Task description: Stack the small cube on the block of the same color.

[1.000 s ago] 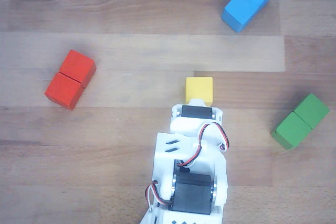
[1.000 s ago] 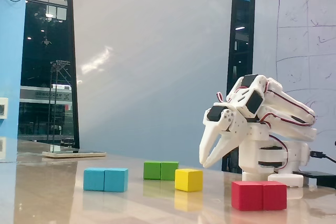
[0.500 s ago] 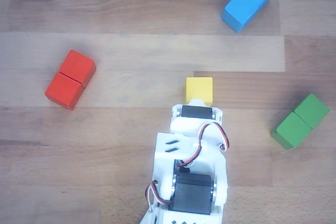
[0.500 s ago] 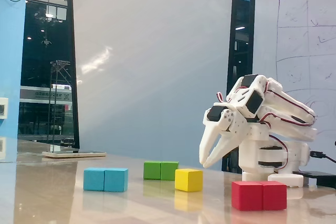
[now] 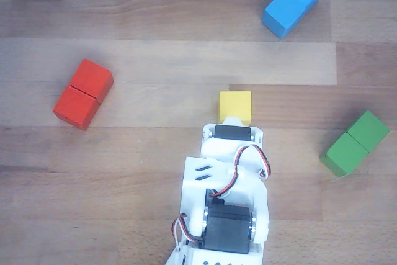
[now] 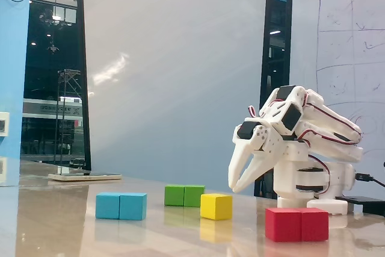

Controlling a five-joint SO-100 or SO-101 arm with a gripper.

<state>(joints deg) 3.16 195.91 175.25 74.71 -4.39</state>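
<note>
in the other view, which looks straight down, the surface is a pale wooden table (image 5: 124, 172) of long planks, and the small cube (image 5: 236, 105), yellow, sits near the middle of it. taking that cube as the landmark, the red block (image 5: 82, 94) lies well apart to its left, the blue block (image 5: 293, 2) up and to its right near the top edge, and the green block (image 5: 355, 143) to its right and a little lower. the white arm (image 5: 225, 197) reaches up from the bottom edge and covers the cube's lower edge; the fingers are hidden beneath the arm's body here, so this view does not show how the jaws stand. the fixed view, low at table height, shows what the first cannot: a glossy tabletop (image 6: 72, 221), a large pale panel behind, dark glass at the left and a whiteboard (image 6: 349, 40) with faint drawings at the right. here the gripper (image 6: 233, 188) hangs above and just right of the small cube (image 6: 216, 206), its white fingers (image 6: 236, 170) pointing down with no gap between them, shut, holding nothing and touching nothing. the cube rests on the table.
</note>
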